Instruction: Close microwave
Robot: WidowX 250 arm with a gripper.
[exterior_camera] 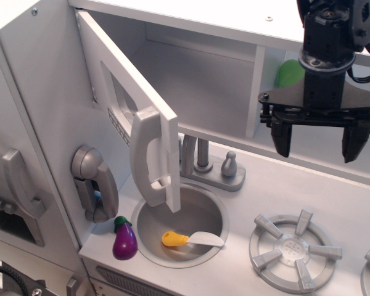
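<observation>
While the microwave (191, 80) sits at the upper left of the toy kitchen, its door (126, 102) stands swung wide out toward the camera, with the tall silver handle (149, 157) hanging over the sink. What shows of the compartment behind the door is bare white wall and floor. To its right, past a divider, a narrower cubby holds something green (289, 73), partly hidden by the arm. The gripper (318, 139) hangs at the upper right, well apart from the door, its two dark fingers (282, 136) spread wide with nothing between them. Below the door, the round sink (147, 216) holds a small utensil with a yellow handle and a white blade (191, 239). A purple toy eggplant (124, 240) stands on the counter just beside the sink's left rim. A silver phone handset (94, 182) hangs on the wall at left, and a faucet (205, 161) rises behind the sink. A burner (295, 248) lies on the counter to the right.
</observation>
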